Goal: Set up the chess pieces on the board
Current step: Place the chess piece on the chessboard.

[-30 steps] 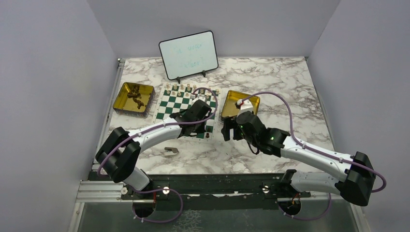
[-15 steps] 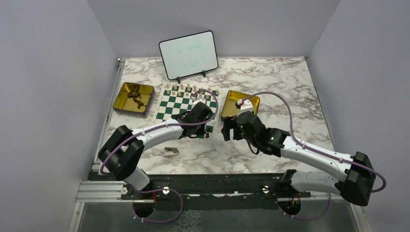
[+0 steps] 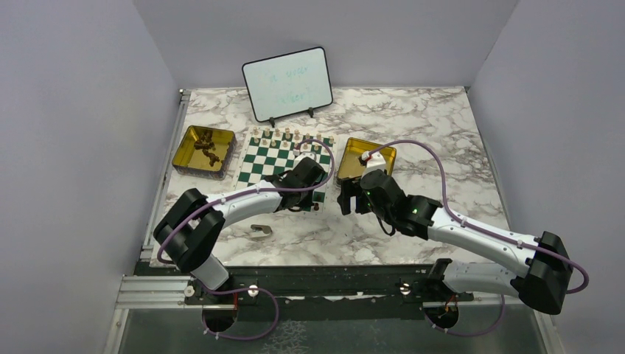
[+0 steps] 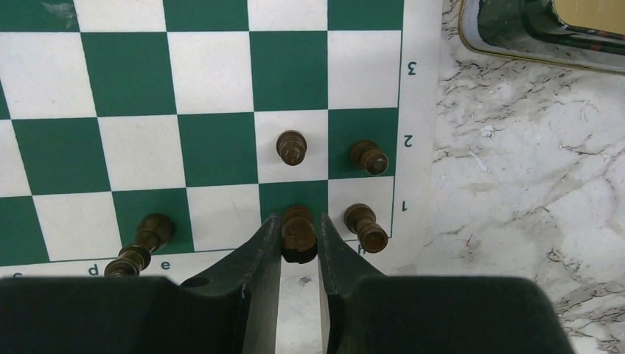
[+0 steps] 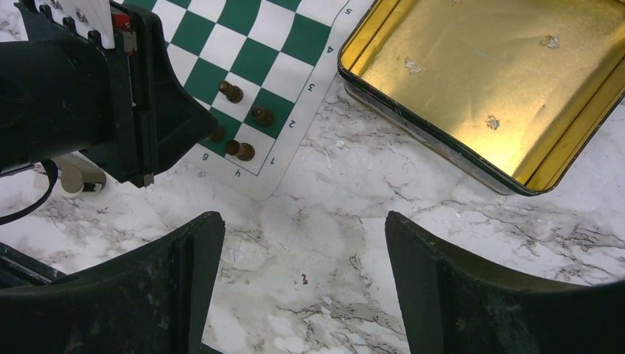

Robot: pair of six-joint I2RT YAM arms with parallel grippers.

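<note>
The left wrist view shows my left gripper (image 4: pixel 298 220) shut on a dark brown chess piece (image 4: pixel 298 236) over the green square second from the right in the board's (image 4: pixel 133 74) nearest row. Whether the piece touches the mat I cannot tell. Dark pieces stand close by at right (image 4: pixel 365 227), ahead (image 4: pixel 292 146) and ahead-right (image 4: pixel 368 156); one more (image 4: pixel 151 230) stands to the left. From above, the left gripper (image 3: pixel 304 198) is at the board's (image 3: pixel 265 162) near right corner, and light pieces (image 3: pixel 287 136) line the far edge. My right gripper (image 5: pixel 304 221) hangs open over bare marble.
A gold tin (image 3: pixel 204 151) left of the board holds several dark pieces. To the right of the board lies another gold tin (image 5: pixel 479 74) with nothing in it. A whiteboard (image 3: pixel 287 83) stands at the back. On the marble near the left arm is a small scrap (image 3: pixel 259 231).
The left arm has come down a little at the board's near edge, still shut on the dark piece. The right arm has not moved.
</note>
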